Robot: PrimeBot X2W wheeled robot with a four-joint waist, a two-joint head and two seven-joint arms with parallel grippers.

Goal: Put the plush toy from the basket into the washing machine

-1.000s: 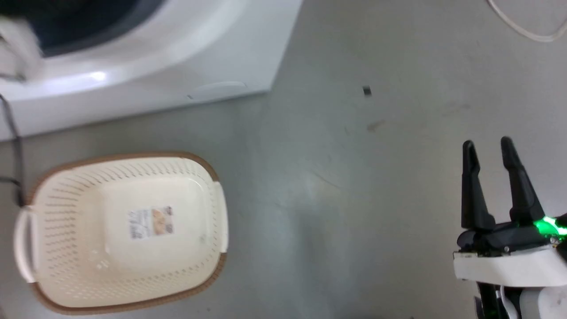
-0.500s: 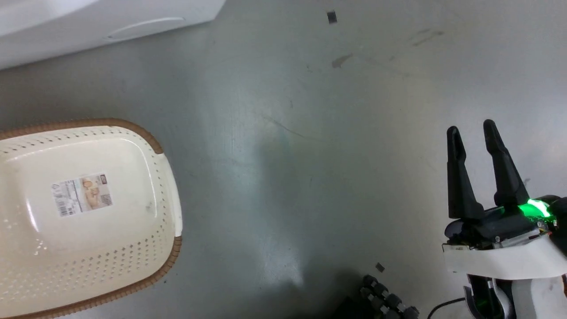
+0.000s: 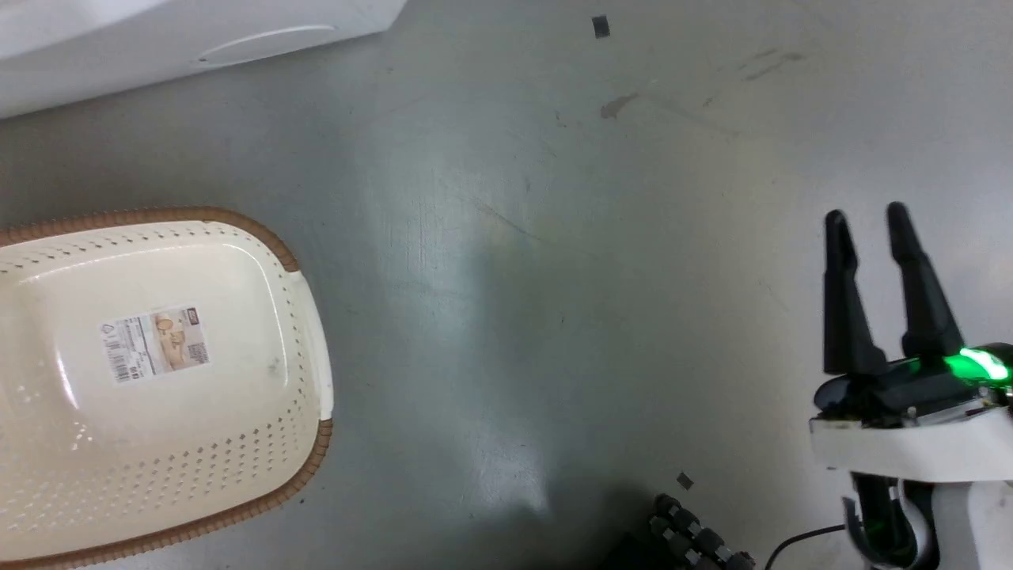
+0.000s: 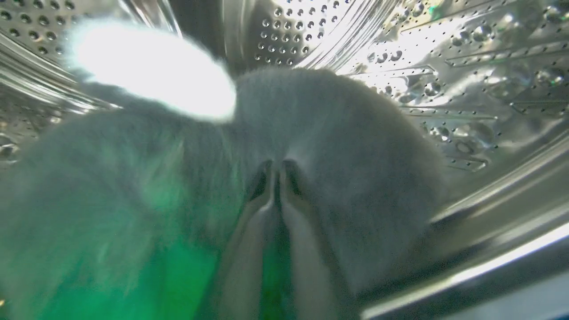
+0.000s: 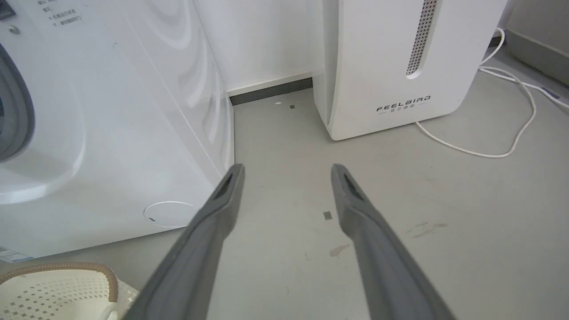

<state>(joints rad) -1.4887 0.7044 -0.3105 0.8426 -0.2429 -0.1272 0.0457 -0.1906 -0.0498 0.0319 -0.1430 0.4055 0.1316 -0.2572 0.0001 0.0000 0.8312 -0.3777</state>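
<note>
plush toy (image 4: 355,155) is being let go by left gripper (image 4: 275,168) inside the washing machine (image 4: 444,53).

Right pincer (image 3: 866,215): two long tapered black fingers (image 3: 922,309), green light (image 3: 977,364), white wrist housing (image 3: 910,455)

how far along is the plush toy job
Done: the oval cream perforated basket looks empty. In hand: the left gripper is letting go of the fluffy black-and-white plush toy inside the washing machine's shiny steel drum. Left: finishing the release and withdrawing.
</note>
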